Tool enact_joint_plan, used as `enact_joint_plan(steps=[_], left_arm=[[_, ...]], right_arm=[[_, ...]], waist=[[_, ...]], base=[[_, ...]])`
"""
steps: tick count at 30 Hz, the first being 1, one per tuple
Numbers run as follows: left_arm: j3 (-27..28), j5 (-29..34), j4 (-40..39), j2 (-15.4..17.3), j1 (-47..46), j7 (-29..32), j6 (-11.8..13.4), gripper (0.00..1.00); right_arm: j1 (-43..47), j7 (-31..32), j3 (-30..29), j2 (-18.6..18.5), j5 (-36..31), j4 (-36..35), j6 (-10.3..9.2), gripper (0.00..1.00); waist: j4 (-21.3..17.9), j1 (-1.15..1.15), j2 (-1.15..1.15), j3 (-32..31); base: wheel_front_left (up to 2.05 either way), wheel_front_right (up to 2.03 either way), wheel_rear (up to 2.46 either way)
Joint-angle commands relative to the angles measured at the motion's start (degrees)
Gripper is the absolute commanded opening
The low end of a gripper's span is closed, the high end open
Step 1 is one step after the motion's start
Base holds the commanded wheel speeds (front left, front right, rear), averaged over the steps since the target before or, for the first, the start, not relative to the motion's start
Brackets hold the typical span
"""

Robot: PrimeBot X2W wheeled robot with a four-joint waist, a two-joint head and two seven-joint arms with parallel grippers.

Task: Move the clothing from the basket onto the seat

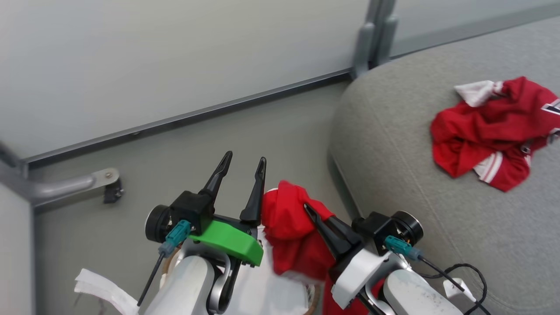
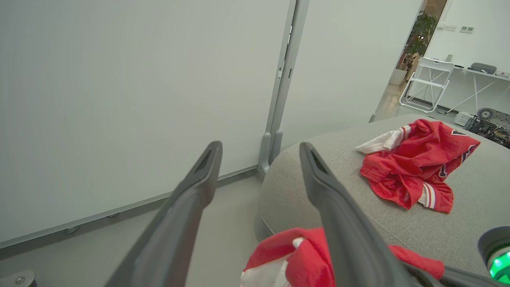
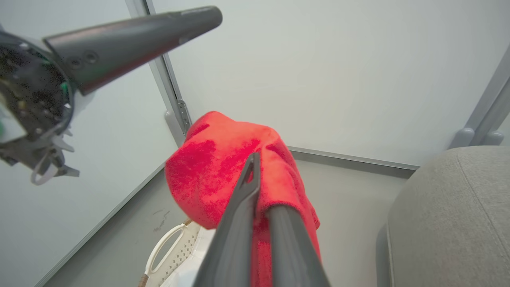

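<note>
Red fabric is hanging in a bunch from the right gripper (image 1: 308, 209), whose two dark fingers are pressing together on a fold of the held garment (image 3: 223, 167). The cloth is draping over and around the fingertips and trailing down past the wrist. In the head view it is sitting between the two grippers, just beside the rounded corner of the seat (image 1: 393, 153) but not resting on it. Below it, the right wrist view is showing the basket (image 3: 171, 251), with its white perforated side, slotted handle and a bit of brown rim. Whether the garment's lower end is touching the basket cannot be told.

To the left of it, the left gripper (image 1: 245, 157) is pointing up and away from the robot with its jaws standing apart and nothing between them. Its right finger is passing just beside the red cloth.

On the grey upholstered seat, well apart from both grippers, a crumpled jersey (image 1: 494, 127) is lying in a loose heap. It is showing white trim, striped cuffs and part of some dark lettering.

Grey floor (image 1: 218, 144) is running between the seat and the pale wall panels (image 1: 175, 57).
</note>
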Motion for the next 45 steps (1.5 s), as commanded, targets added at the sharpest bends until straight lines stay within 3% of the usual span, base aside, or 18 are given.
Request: enact_joint_plan(steps=[1, 12, 21, 27, 34, 41, 45], left_arm=[[0.7, 0.5, 0.3, 0.2, 1.0, 0.0, -0.4, 1.00], [4.8, 2.6, 1.3, 0.2, 2.7, 0.0, -1.3, 1.00], [2.6, 2.2, 3.2, 0.2, -0.1, 0.0, -2.8, 1.00], [1.2, 2.8, 4.1, 0.2, -1.4, 0.0, -3.2, 1.00], [1.4, 4.9, 4.8, 0.2, -2.5, 0.0, -3.5, 1.00], [1.7, 7.5, 4.5, 0.2, -4.5, 0.0, -3.9, 1.00], [0.9, 8.7, 5.0, 0.2, -6.6, 0.0, -4.2, 1.00]], right_arm=[[0.9, 0.0, -0.4, -0.2, 0.3, -0.8, -0.08, 0.00], [3.2, 0.0, -2.5, -0.6, 0.8, -4.2, -0.08, 0.00], [4.3, 0.0, -9.6, -3.0, -1.4, -9.7, -0.08, 0.00], [-2.8, 0.0, -12.6, -8.8, -2.6, -14.1, -0.08, 0.00], [-21.0, 0.0, -14.2, -19.1, -4.1, -16.8, -0.08, 0.00], [-37.6, 0.0, -16.7, -26.4, -6.2, -9.4, -0.08, 0.00], [-40.5, 0.0, -18.6, -27.2, -7.4, -4.3, -0.08, 0.00]], waist=[[-7.0, 0.00, 0.00, -0.1], [-18.5, 0.00, 0.00, 0.1], [-20.1, 0.00, 0.00, 2.0], [-20.4, 0.00, 0.00, 4.4], [-20.5, 0.00, 0.00, 8.3], [-19.2, 0.00, 0.00, 13.3], [-17.3, 0.00, 0.00, 16.6]], base=[[0.00, 0.00, 0.00], [0.00, 0.00, 0.00], [0.00, 0.00, 0.00], [0.00, 0.00, 0.00], [0.00, 0.00, 0.00], [0.00, 0.00, 0.00], [0.00, 0.00, 0.00]])
